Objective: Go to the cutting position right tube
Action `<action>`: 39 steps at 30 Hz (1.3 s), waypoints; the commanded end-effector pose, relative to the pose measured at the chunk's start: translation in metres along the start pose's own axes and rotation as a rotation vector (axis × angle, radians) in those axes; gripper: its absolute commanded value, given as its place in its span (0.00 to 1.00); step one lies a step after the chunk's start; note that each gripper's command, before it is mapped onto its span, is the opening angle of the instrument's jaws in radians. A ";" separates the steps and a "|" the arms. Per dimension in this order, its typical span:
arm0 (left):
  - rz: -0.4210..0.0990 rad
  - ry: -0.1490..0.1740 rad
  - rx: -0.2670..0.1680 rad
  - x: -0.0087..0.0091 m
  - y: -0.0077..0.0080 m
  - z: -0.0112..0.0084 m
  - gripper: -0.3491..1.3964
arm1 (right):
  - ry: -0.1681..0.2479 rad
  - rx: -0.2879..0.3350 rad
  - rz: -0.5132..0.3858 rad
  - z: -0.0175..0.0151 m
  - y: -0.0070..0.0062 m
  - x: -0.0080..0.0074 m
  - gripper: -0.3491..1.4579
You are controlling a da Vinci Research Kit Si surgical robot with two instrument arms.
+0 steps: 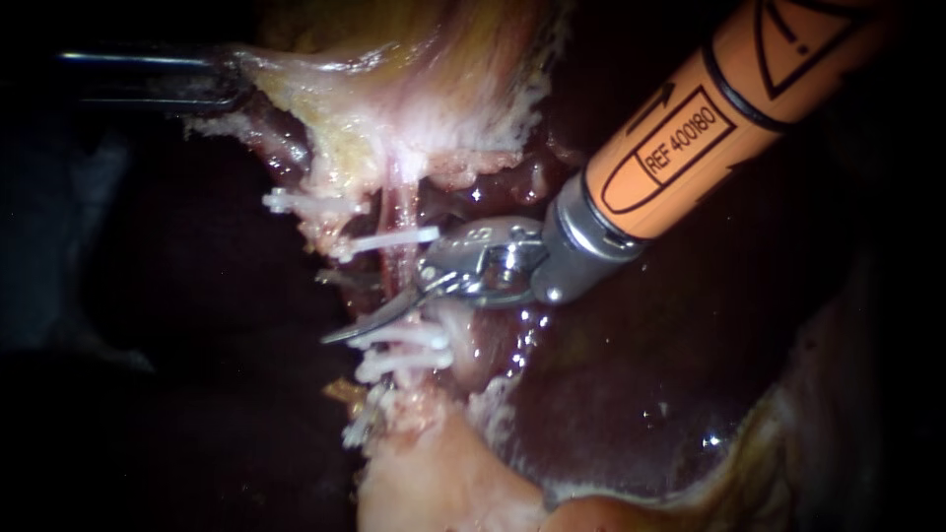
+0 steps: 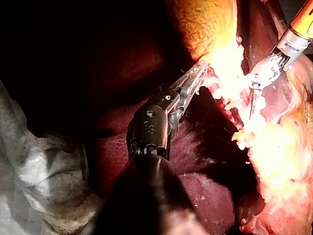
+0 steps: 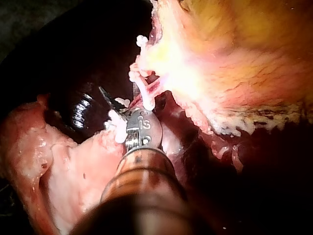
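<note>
Endoscope view: the orange-sleeved right instrument (image 1: 367, 325), entering from two o'clock, lays slightly parted curved blades across the thin pink right tube (image 1: 399, 264) at centre, between white plastic clips (image 1: 394, 239). The cutting position looks reached. The sleeve's printing is left unread.

Left wrist view: the dark left instrument (image 2: 198, 72) pinches the pale yellowish gallbladder (image 2: 211, 24).

Right wrist view: the tube lies between the blades.

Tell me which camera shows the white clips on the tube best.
The endoscope view: the clips stand out white across the tube, each separate. The right wrist view shows some, partly lost in glare. In the left wrist view glare hides them all.
</note>
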 end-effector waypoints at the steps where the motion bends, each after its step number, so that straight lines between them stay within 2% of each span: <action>1: 0.000 0.000 0.000 0.0000 0.0000 0.0000 0.00 | 0.001 0.005 0.005 0.0001 -0.0002 0.0001 0.80; 7: 0.000 0.000 0.000 0.0000 0.0000 0.0000 0.00 | 0.014 0.031 0.007 0.0003 -0.0015 0.0010 0.80; 14: 0.000 0.000 -0.001 -0.0001 0.0000 -0.0001 0.00 | 0.046 0.075 0.014 -0.0004 -0.0046 0.0040 0.79; 20: 0.000 0.000 -0.001 -0.0001 0.0000 -0.0001 0.00 | 0.076 0.083 0.025 -0.0013 -0.0066 0.0064 0.79; 26: 0.000 0.000 -0.001 -0.0001 0.0000 -0.0002 0.00 | 0.084 0.086 0.030 -0.0019 -0.0072 0.0073 0.79; 39: 0.000 0.000 -0.001 -0.0001 0.0000 -0.0002 0.00 | 0.084 0.087 0.030 -0.0021 -0.0073 0.0073 0.79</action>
